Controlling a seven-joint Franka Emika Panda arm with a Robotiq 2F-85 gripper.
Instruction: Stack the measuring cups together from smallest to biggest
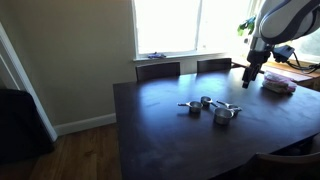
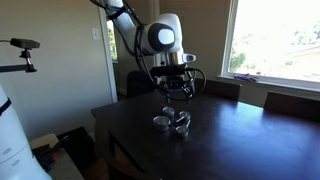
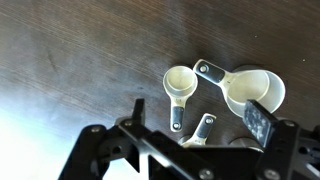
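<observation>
Four shiny metal measuring cups lie close together on the dark wooden table (image 1: 160, 130), and show in both exterior views (image 1: 212, 108) (image 2: 173, 122). In the wrist view a small cup (image 3: 180, 82) lies left of the biggest cup (image 3: 255, 88), the small one's handle pointing toward the gripper. A third cup's handle (image 3: 202, 128) shows below them; its bowl is hidden under the gripper. My gripper (image 3: 200, 120) is open and empty and hovers above the cups, apart from them. It also shows in both exterior views (image 1: 252, 74) (image 2: 175, 93).
Two chairs (image 1: 158, 70) (image 1: 213, 65) stand at the table's far edge under a bright window. A pinkish object (image 1: 278, 86) lies on the table near the arm's base. A camera on a stand (image 2: 22, 45) is off the table's side.
</observation>
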